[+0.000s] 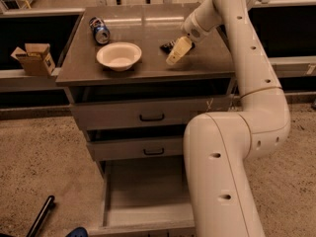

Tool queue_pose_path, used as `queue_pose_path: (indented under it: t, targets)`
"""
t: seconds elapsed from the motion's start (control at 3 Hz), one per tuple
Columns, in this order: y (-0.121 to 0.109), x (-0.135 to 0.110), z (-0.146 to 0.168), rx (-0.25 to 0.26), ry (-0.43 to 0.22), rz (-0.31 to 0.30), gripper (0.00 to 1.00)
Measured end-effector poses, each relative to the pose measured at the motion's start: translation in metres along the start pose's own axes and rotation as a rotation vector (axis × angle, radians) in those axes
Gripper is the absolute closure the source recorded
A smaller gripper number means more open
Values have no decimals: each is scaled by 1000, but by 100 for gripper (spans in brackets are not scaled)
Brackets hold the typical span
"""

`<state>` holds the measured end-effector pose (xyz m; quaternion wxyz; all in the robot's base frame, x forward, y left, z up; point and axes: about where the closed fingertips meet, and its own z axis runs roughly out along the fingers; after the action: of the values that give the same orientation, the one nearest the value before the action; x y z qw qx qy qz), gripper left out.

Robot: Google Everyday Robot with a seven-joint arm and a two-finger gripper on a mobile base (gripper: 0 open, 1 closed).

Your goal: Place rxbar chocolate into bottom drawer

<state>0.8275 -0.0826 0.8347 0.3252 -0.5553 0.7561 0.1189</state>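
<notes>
The rxbar chocolate (pixel 167 46) is a small dark bar lying on the cabinet top, right of the white bowl. My gripper (pixel 177 52) reaches down from the arm at the upper right and sits right beside the bar's right end, partly covering it. I cannot tell whether it touches the bar. The bottom drawer (pixel 148 194) is pulled out at the foot of the cabinet. Its grey floor is bare, and the arm's lower link hides its right side.
A white bowl (pixel 118 56) and a blue soda can (pixel 100 29) lie on the cabinet top (pixel 148 28). The two upper drawers (pixel 150 113) are slightly ajar. A cardboard box (pixel 34 58) sits on a ledge at the left. A black pole (pixel 42 216) lies on the floor.
</notes>
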Motion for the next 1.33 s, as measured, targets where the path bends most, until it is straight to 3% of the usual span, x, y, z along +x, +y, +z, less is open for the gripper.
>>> queue_pose_path:
  t: [0.67, 1.33]
  targets:
    - [1, 5, 7, -17, -28, 50, 0]
    - [0, -9, 20, -21, -83, 70, 0]
